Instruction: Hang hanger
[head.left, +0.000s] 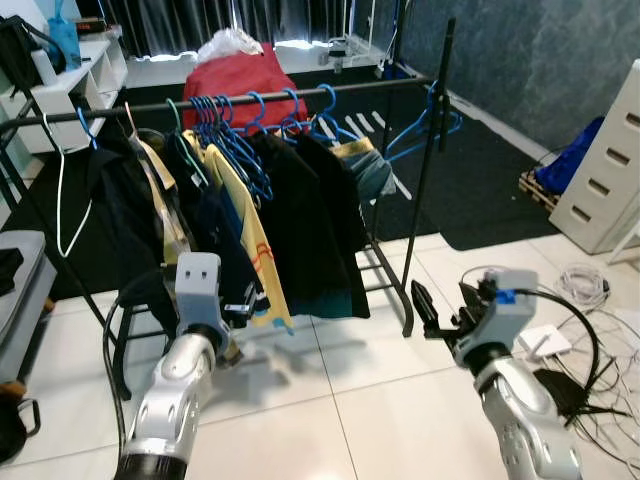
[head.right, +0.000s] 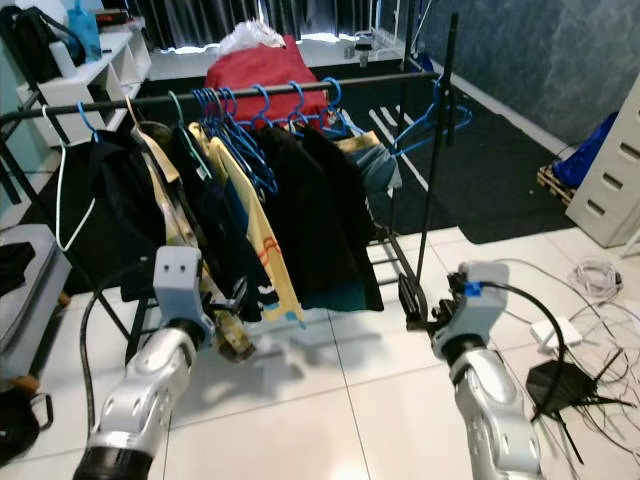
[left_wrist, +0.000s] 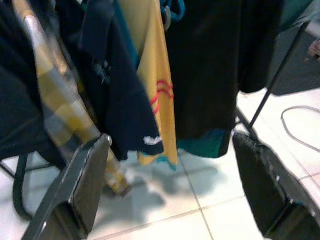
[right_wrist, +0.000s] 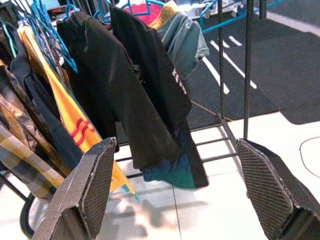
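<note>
A black clothes rack rail (head.left: 120, 112) carries several blue hangers (head.left: 232, 122) with dark, yellow and plaid clothes (head.left: 300, 220). An empty blue hanger (head.left: 432, 122) hangs at the rail's right end, by the upright post (head.left: 432, 170). An empty white hanger (head.left: 62, 195) hangs at the left end. My left gripper (head.left: 243, 303) is open and empty, low down at the hems of the plaid and navy garments (left_wrist: 115, 90). My right gripper (head.left: 424, 308) is open and empty, near the foot of the right post, facing the black shirt (right_wrist: 135, 85).
White drawers (head.left: 608, 170) and a blue bag (head.left: 572, 155) stand at the right, with tangled cables (head.left: 585, 335) on the tiles beside my right arm. A dark carpet (head.left: 490, 190) lies behind the rack. A red bag (head.left: 245, 75) and white shelf (head.left: 75, 75) are further back.
</note>
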